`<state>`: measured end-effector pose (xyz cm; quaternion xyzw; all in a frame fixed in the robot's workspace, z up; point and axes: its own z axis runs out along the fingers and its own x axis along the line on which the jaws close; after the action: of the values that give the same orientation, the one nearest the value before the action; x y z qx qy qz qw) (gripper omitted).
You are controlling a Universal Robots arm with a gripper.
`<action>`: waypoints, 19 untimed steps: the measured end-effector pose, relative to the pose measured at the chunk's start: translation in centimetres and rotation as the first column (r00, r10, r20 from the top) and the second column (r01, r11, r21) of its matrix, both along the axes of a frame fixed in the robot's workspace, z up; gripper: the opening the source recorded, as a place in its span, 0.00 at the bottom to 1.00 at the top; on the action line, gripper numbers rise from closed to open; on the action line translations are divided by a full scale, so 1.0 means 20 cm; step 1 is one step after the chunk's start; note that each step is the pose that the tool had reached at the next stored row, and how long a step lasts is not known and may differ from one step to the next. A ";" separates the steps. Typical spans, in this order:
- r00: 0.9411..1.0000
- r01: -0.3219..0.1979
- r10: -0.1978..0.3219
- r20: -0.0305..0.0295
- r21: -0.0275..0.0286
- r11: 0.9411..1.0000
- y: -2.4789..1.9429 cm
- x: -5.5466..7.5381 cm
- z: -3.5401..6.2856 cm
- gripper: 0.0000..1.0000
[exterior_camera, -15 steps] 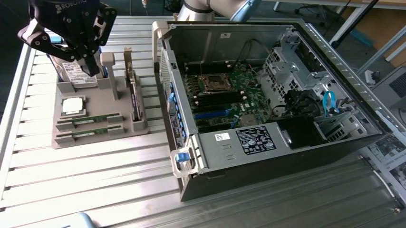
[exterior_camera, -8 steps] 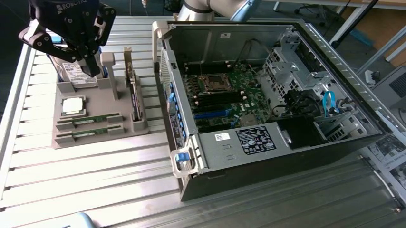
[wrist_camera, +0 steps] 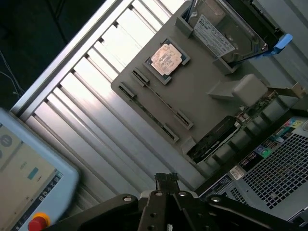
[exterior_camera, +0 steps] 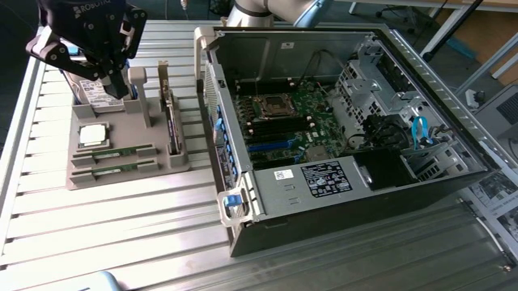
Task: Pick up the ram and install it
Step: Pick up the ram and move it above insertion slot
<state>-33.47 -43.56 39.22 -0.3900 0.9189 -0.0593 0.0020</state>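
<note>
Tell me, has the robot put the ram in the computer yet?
Not yet. Nothing looks done: both ram sticks lie in the grey tray beside the open computer case. In hand: nothing; the fingers are shut and empty, hovering above the tray near the hard drive. Left: picking one up and installing it.

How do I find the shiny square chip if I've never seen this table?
Look at the grey tray to the exterior view's left of the open computer case. The chip lies flat between the labelled hard drive and two long green ram sticks. It alone is square and silver.
</note>
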 end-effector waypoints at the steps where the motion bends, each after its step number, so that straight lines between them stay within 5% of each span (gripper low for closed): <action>1: 1.000 -0.006 0.006 0.000 -0.002 1.000 0.000 0.00 0.000 0.10; 19: 0.993 -0.116 0.116 -0.002 -0.032 0.993 0.000 0.00 -0.001 0.10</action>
<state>-33.47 -43.56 39.21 -0.4428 0.8936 -0.0739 -0.0009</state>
